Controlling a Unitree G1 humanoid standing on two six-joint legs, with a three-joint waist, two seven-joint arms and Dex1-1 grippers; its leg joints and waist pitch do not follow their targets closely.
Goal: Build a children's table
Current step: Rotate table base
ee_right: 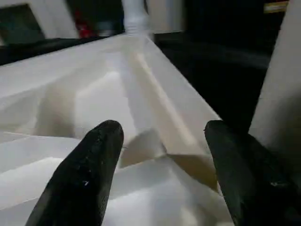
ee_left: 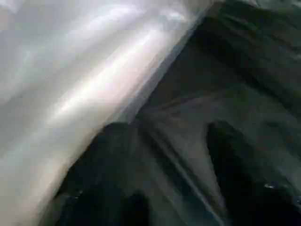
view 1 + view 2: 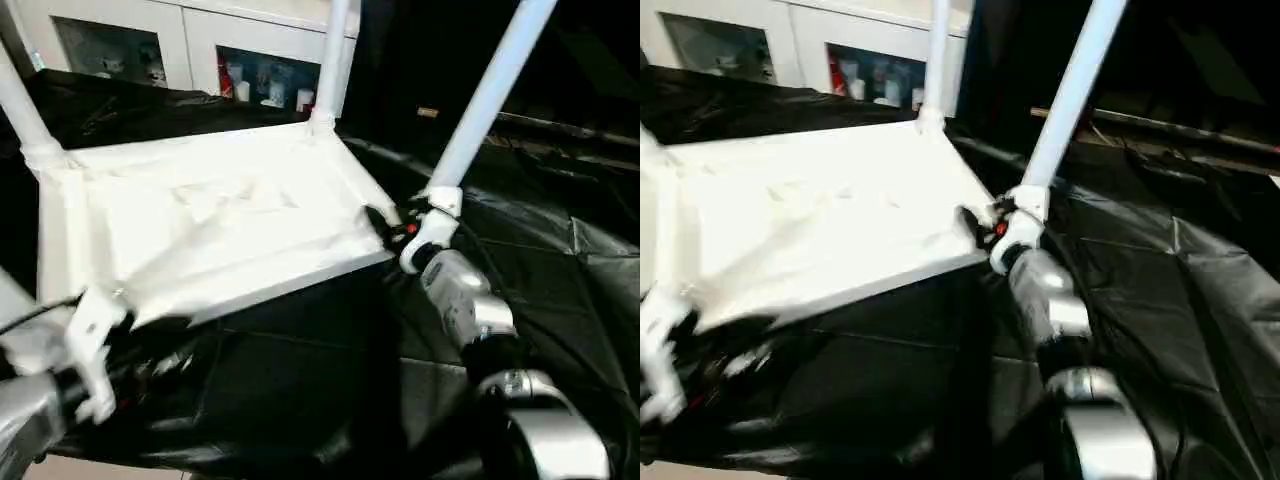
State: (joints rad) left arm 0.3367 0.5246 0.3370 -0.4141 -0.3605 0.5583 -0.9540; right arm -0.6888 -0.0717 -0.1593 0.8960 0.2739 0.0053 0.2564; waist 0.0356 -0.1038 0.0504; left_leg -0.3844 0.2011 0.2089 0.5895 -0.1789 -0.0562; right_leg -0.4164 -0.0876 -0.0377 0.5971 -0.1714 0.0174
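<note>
**Jaws open at the tabletop's near edge, legs standing in their sockets**

Jaws of the right gripper (image 1: pixel 160 155) stand wide, holding nothing, its two black fingers (image 1: pixel 84 174) straddling the near right corner of the tabletop (image 3: pixel 210 230). The left gripper (image 3: pixel 95 345), at the tabletop's near left corner, is about half open.

The children's table lies upside down on the black-covered desk (image 3: pixel 560 250), its ribbed underside facing up. Three legs are seen rising from corner sockets: the far left leg (image 3: pixel 20 105), the far right leg (image 3: pixel 332 60) and the near right leg (image 3: pixel 490 95), which leans outward from the tabletop. The near left corner is hidden behind the left gripper, so a fourth leg cannot be confirmed.

By my judgement the build is nearly done: what remains is checking that corner, seating any loose leg, and turning the table upright.

Beyond the tabletop, white cabinets (image 3: pixel 190 40) hold small unclear items.
</note>
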